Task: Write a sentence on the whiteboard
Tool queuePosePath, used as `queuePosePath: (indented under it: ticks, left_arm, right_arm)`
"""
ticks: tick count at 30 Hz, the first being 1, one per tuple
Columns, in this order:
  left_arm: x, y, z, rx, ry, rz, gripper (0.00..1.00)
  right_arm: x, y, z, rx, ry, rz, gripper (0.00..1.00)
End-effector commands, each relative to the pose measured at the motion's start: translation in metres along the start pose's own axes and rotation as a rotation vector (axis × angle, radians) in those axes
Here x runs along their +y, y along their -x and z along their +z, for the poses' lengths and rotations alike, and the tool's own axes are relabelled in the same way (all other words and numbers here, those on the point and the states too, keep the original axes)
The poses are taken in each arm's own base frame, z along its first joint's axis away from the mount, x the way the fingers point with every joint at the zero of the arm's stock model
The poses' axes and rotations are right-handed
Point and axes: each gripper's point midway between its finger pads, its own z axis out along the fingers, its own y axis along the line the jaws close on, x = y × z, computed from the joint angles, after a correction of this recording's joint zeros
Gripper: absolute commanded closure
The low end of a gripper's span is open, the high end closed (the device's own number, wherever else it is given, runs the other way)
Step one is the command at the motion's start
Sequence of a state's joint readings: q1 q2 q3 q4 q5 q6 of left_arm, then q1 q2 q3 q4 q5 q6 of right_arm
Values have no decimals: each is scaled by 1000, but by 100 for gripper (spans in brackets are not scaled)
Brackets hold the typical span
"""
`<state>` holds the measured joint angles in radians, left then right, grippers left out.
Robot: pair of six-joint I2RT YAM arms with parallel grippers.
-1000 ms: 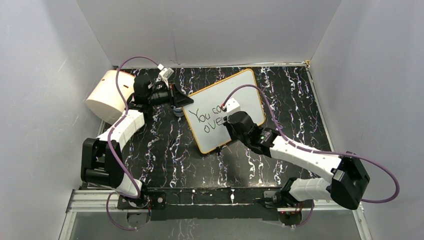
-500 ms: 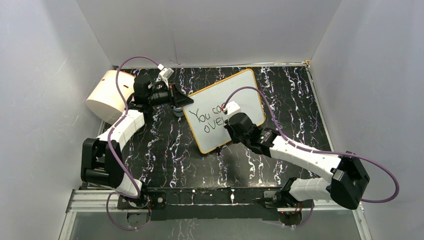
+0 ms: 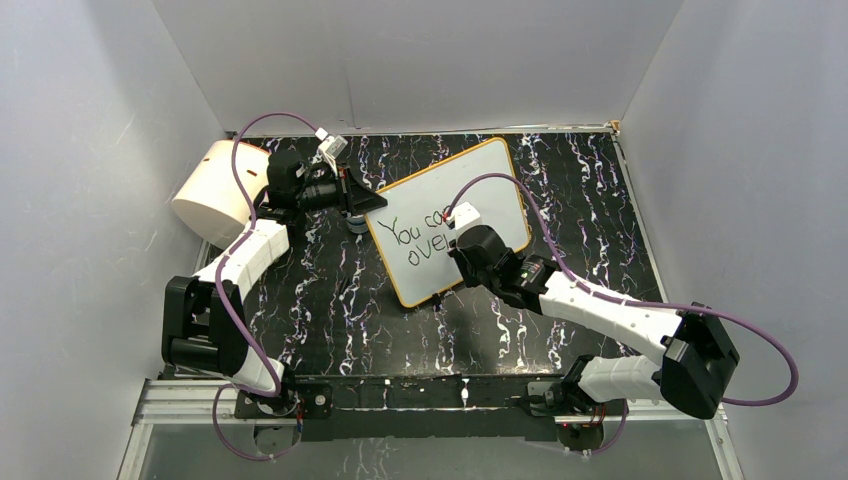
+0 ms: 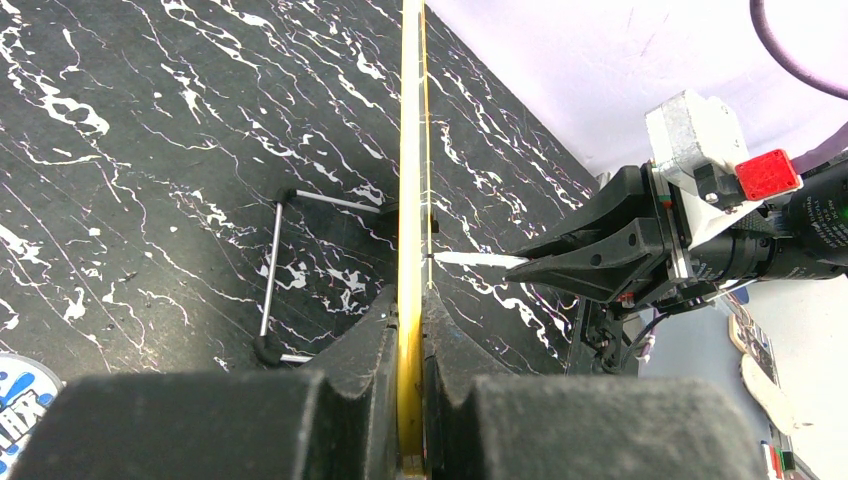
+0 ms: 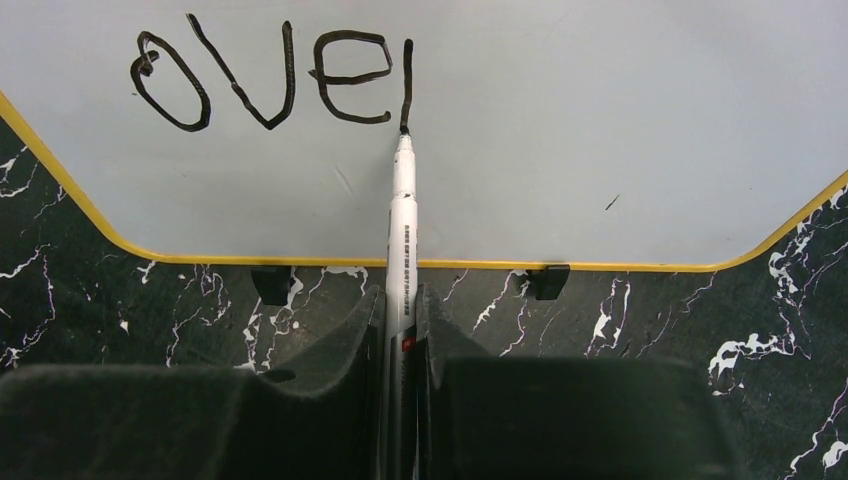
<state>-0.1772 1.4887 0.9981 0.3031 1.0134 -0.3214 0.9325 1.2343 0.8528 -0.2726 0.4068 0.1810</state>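
Surface: black tabletop [image 3: 330,300] veined with white, pale walls on three sides.
Whiteboard: the whiteboard [image 3: 495,180] stands mid-table on its lower edge, turned at an angle, propped on two black clip feet [image 5: 272,283].
Sentence: the sentence [image 5: 265,80] is unfinished; "You", part of a second word, and below them "ove" plus one downstroke.
Marker: slim white marker [image 5: 402,230], its tip touching the board at the foot of that downstroke.
Right gripper: the right gripper [image 5: 402,320] is clamped on the marker's barrel.
Left gripper: the left gripper [image 4: 410,340] is pinched tight on the board's yellow rim, bracing it.
Handling: probably light, thin and stiff; the glossy face looks slippery, so the rim is the place to hold, and pen pressure could tip it without the brace.
Beyond: a cream cylinder [image 3: 210,195] lies by the left wall, apart from the board.
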Motion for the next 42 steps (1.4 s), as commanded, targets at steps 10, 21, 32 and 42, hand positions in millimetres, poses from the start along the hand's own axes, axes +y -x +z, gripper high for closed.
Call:
queuePosePath:
  ticks: [10,21,32,42]
  left_arm:
    - [-4,-39,6,109,-26,-84,100]
    - [-4,-38,6,107,-27,-81,100]
    - [-5,-38,5,107,-28,-81,100]
    - [-5,-38,5,108,-27,-81,100]
  right_arm:
    - [0,41,0,-111,6,9,100]
    - [-3,52,-1,-136,-3,6,100]
    - [-6,58,-1,-155,-9,6,100]
    - [-6,69,-2,-179,-8,2,100]
